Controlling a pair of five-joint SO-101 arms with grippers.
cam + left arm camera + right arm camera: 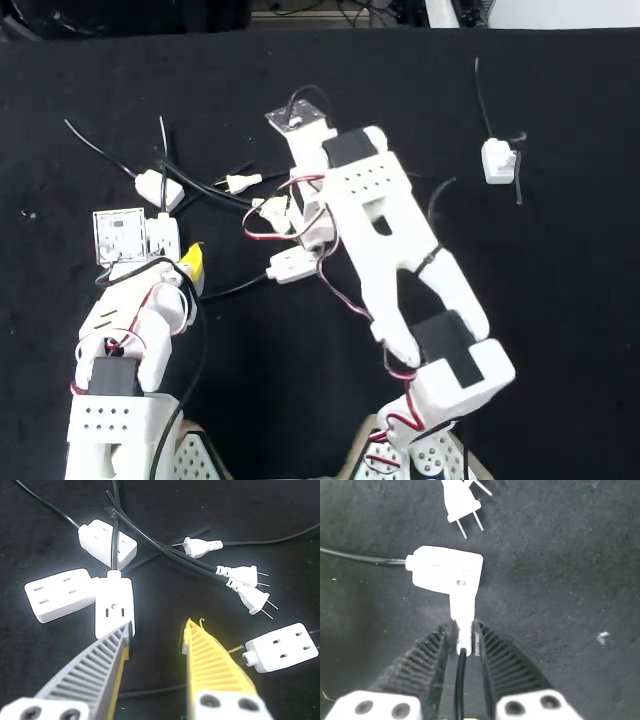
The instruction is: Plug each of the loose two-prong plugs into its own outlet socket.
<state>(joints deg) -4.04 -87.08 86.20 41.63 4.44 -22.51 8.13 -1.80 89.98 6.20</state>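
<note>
My right gripper [465,640] is shut on a white plug [462,611] with a black cord. The plug's front end meets the side of a white outlet block [447,570], and its prongs are hidden. Just beyond that block lies a loose plug [462,502]. My left gripper [157,626] is open over bare cloth, its grey finger beside a two-slot outlet block [115,605]. Three loose plugs [200,546] [245,574] [255,599] lie ahead of it. From above, the left gripper [190,262] sits near the left outlets, and the right arm [365,190] covers the table's middle.
More white outlet blocks lie about: a wide one [60,594], one under crossing cords [107,540], one at the side [280,647], and one apart at the far right [497,160]. Black cords [200,185] cross the black cloth between them.
</note>
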